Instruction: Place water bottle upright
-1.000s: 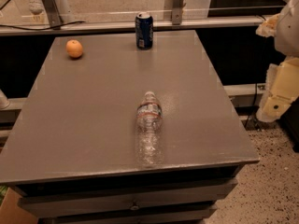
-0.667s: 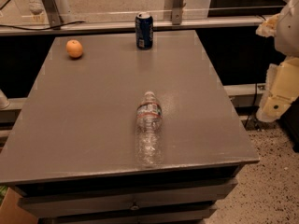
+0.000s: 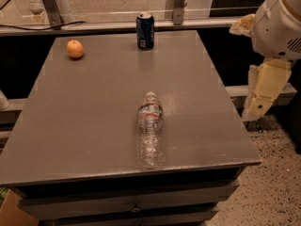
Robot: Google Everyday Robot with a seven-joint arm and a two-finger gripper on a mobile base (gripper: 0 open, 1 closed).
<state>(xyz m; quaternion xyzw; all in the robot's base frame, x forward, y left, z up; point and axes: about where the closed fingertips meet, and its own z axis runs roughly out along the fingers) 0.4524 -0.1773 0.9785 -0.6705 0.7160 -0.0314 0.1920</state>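
- Camera view takes in a grey table (image 3: 84,107) from above its near edge, with a drawer front (image 3: 136,205) below it.
- Water bottle (image 3: 149,126) lies on its side on the near half of the table, about midway between left and right.
- Its white cap points to the far side and its clear base to the near edge; the label band sits close to the cap end.
- Gripper (image 3: 263,94) hangs off the table's right side, over the gap beside the edge, well apart from the bottle and touching nothing.
- Whether the gripper is spread or closed cannot be made out from this angle.
- A blue can (image 3: 145,30) stands upright at the far edge, near the middle.
- An orange (image 3: 75,49) rests at the far left corner, well apart from the can.
- Speckled floor (image 3: 277,182) shows at the near right.
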